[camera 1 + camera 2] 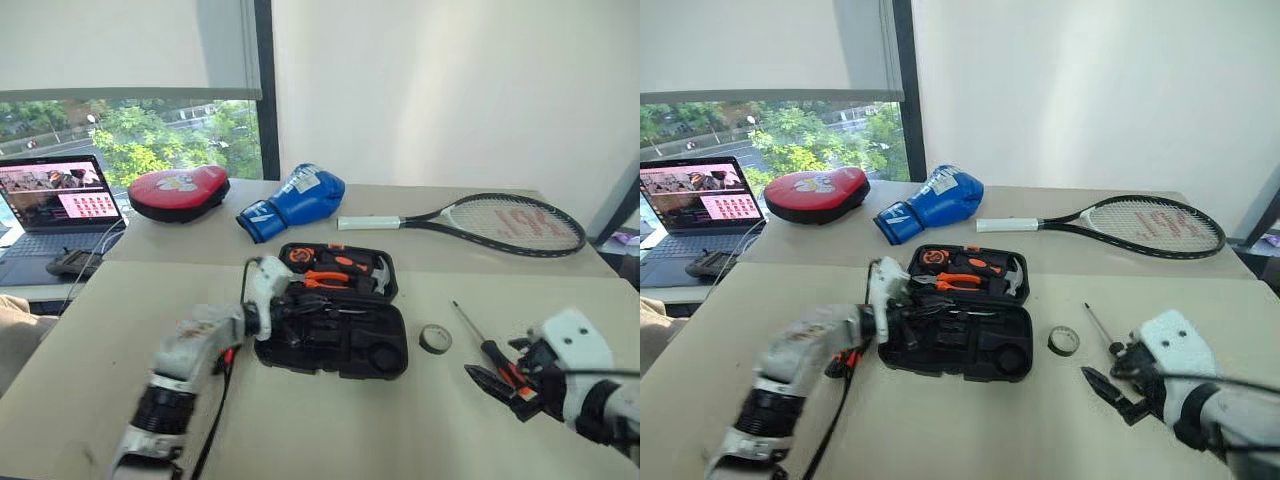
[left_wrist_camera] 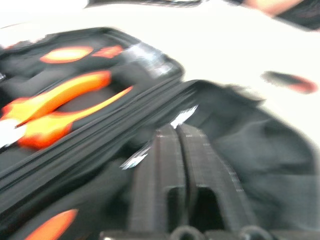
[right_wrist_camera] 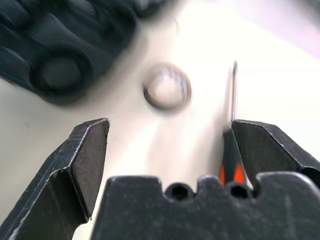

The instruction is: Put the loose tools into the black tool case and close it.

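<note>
I see the bench [image 1: 330,420] carrying the open black tool case [image 1: 335,345] at its centre. My left gripper [image 2: 181,150], clenched empty, is over the case's near half. My right gripper [image 3: 170,150], spread wide, hangs beside a screwdriver [image 1: 480,338]. The tape roll [image 1: 435,339] lies at the case's three o'clock.

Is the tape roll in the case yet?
No, the tape roll lies on the table right of the open tool case.

Black tool case [image 1: 340,335] lies open; tape roll [image 1: 435,339] and screwdriver [image 1: 480,338] (orange-handled) beside it.
</note>
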